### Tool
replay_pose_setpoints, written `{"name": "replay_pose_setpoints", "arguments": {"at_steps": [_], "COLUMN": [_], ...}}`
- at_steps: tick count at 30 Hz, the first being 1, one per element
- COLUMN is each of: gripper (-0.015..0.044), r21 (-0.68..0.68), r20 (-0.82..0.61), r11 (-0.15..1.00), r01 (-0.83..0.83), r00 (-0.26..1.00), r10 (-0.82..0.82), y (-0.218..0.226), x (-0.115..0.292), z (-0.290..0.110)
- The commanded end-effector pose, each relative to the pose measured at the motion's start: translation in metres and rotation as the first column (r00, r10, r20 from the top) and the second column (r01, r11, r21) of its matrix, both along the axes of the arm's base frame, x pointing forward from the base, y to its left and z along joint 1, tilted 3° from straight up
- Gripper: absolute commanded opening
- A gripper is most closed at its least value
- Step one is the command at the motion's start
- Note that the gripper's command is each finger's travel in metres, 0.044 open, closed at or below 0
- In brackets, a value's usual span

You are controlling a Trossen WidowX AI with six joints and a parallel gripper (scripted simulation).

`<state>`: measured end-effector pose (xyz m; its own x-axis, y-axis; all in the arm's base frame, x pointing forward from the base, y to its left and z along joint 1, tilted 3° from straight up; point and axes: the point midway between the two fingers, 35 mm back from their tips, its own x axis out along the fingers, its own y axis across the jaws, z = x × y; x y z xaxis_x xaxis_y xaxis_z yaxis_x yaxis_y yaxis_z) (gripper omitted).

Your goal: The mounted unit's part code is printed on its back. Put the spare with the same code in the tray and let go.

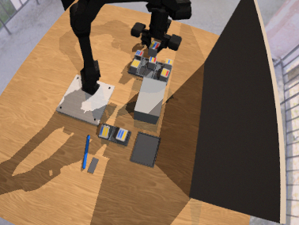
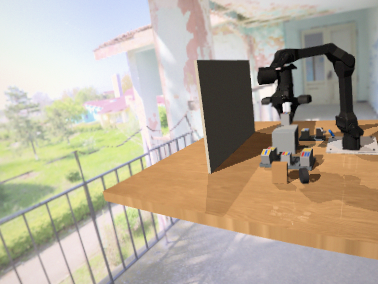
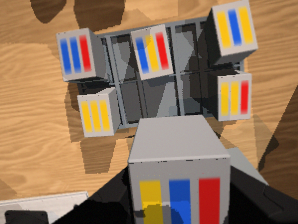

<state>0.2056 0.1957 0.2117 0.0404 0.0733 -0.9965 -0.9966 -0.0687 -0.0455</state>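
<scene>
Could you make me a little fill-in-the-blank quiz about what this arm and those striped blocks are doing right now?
The gripper is shut on a grey block striped yellow, blue and ____.
Below it, ____ striped blocks remain at the rack.
The block with three stripes of one colour is all ____.
The dark tray holds ____ blocks.

Missing words: red; five; yellow; no
</scene>
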Motion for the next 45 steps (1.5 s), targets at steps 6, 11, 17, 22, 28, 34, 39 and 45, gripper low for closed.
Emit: {"name": "replay_pose_setpoints", "arguments": {"at_steps": [6, 11, 17, 22, 28, 34, 39, 45], "gripper": [0.0000, 0.0000, 0.0000, 0.0000, 0.0000, 0.0000, 0.0000, 0.0000], "r21": [-0.006, -0.002, -0.001, -0.006, -0.005, -0.001, -0.009, -0.019], "r20": [0.002, 0.007, 0.014, 0.016, 0.028, 0.048, 0.048, 0.045], "r11": [1.000, 1.000, 1.000, 1.000, 0.999, 0.998, 0.998, 0.999], "r01": [0.006, 0.018, 0.026, 0.024, 0.038, 0.065, 0.059, 0.048], "r00": [1.000, 1.000, 1.000, 1.000, 0.999, 0.997, 0.997, 0.998], "r10": [-0.006, -0.018, -0.026, -0.024, -0.037, -0.065, -0.059, -0.047], "y": [-0.025, -0.043, -0.067, -0.089, -0.118, -0.149, -0.175, -0.211], "x": [0.036, 0.054, 0.075, 0.092, 0.111, 0.126, 0.136, 0.144], "z": [0.001, 0.001, 0.001, 0.000, 0.001, 0.001, 0.000, -0.002]}}
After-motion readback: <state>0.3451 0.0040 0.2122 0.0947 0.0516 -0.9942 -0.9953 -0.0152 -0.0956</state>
